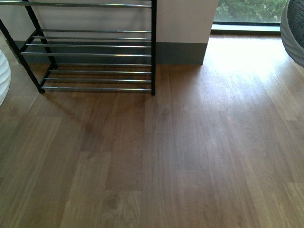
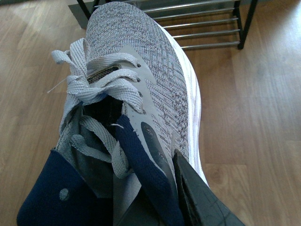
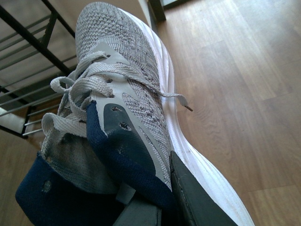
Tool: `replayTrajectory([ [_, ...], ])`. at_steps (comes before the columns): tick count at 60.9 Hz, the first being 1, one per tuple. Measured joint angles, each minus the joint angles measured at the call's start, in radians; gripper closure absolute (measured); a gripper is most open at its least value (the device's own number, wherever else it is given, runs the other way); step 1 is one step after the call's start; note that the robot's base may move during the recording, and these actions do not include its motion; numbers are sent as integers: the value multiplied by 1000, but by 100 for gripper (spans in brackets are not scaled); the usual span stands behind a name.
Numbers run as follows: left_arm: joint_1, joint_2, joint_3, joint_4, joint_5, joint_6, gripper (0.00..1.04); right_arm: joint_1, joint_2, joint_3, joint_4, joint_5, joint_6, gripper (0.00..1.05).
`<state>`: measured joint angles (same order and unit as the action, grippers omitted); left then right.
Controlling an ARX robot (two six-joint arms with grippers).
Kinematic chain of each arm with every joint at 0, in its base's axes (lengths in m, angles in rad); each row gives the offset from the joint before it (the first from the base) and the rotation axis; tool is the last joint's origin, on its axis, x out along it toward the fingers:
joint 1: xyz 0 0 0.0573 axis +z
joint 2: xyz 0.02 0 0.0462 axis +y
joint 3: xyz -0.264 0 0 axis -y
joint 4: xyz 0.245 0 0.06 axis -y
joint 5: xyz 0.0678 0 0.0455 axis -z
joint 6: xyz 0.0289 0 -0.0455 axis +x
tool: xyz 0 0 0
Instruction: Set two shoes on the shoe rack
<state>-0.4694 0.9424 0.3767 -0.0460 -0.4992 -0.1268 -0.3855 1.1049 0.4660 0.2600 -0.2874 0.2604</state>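
While the front view shows neither arm, it takes in the shoe rack (image 1: 95, 52) standing at the far left against a white wall (image 1: 185, 21), its black frame and shiny rods resting on the wooden floor (image 1: 190, 152), with a window (image 1: 247, 12) further right. In the left wrist view the left gripper (image 2: 94, 183) is clamped on a grey sneaker (image 2: 141, 61). One dark finger (image 2: 143, 174) lies at the edge of the shoe's opening and the other sits against its outer side, so the knitted collar is pinched between them. The sneaker's toe points toward the rack (image 2: 197, 28), which stands just beyond it, and the two are not touching. The loose laces (image 2: 94, 84) flop across the tongue. In the right wrist view the right gripper (image 3: 84, 169) is closed in the same way on a second sneaker (image 3: 127, 61). A dark finger (image 3: 122, 146) presses on the side of the collar, and the thick white sole (image 3: 197, 165) faces the floor (image 3: 244, 70). This shoe's toe also points toward the rack (image 3: 28, 84), near it but apart. I cannot tell whether either shoe is lifted clear of the boards.
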Motion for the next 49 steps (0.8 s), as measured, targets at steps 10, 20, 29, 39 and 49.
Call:
replayTrajectory([
  [10,0,0,0,0,-1,0,103,0,-2,-1,0,-1,-1,103],
  [20,1,0,0,0,-2,0,103,0,-2,-1,0,-2,-2,103],
  [29,1,-2,-1,0,-3,0,103,2,-3,-1,0,-3,-2,103],
  [39,4,-2,-2,0,-12,0,103,6,-3,-2,0,-17,-2,103],
  [49,4,-2,-2,0,-10,0,103,6,-3,-2,0,-12,-2,103],
])
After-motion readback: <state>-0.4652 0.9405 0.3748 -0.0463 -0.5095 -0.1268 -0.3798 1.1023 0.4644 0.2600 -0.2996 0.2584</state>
